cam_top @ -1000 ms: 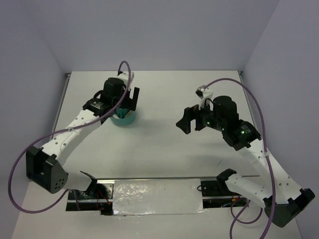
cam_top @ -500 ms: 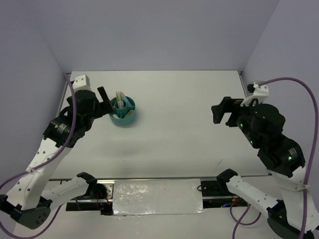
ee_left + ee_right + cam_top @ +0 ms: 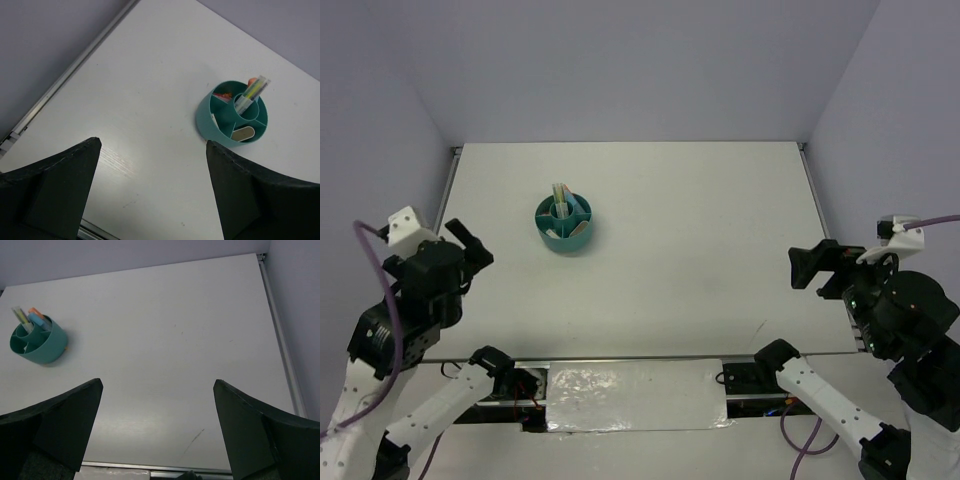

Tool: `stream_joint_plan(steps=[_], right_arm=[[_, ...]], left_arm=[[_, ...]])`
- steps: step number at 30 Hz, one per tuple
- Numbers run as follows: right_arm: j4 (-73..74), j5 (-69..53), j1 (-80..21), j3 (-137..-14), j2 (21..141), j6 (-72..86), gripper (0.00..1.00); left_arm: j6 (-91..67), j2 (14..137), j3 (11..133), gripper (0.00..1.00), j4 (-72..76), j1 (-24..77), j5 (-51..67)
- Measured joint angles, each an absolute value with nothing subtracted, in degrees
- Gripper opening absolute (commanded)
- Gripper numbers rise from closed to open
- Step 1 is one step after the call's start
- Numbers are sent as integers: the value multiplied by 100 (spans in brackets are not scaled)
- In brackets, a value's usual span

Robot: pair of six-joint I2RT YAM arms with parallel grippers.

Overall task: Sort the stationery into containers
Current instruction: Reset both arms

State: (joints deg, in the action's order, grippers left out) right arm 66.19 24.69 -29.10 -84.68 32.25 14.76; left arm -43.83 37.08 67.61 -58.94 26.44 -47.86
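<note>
The teal round container (image 3: 570, 243) stands on the white table, left of centre. Pens (image 3: 560, 192) stick up out of its centre cup. The left wrist view shows the container (image 3: 207, 125) holding upright pens (image 3: 252, 92), an orange item (image 3: 225, 95) and a whitish-tan piece (image 3: 243, 133). In the right wrist view the container (image 3: 47, 352) sits far left with markers (image 3: 30, 317) in it. My left gripper (image 3: 470, 248) (image 3: 152, 142) hangs open and empty near the table's left front. My right gripper (image 3: 812, 268) (image 3: 157, 382) is open and empty at the right front. No loose stationery shows on the table.
A metal rail (image 3: 630, 362) runs along the table's near edge between the arm bases. Purple-grey walls close the back and both sides. A thin dark scratch (image 3: 192, 437) marks the table near the front right.
Both arms have pulled back from over the table to the near corners. The left gripper has left the container's side and the right one has moved away to the right; both stayed open.
</note>
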Motion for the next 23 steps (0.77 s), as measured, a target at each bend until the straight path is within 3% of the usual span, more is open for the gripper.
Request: stream_joint_plan(steps=[5, 23], right_arm=[[6748, 2488, -2908, -8206, 2956, 1557, 100], [6766, 2471, -2910, -7931, 2928, 1861, 100]], left_arm=[[-4351, 3218, 6792, 99, -6154, 2644, -5146], [-4307, 3216, 6814, 99, -6495, 2644, -5378]])
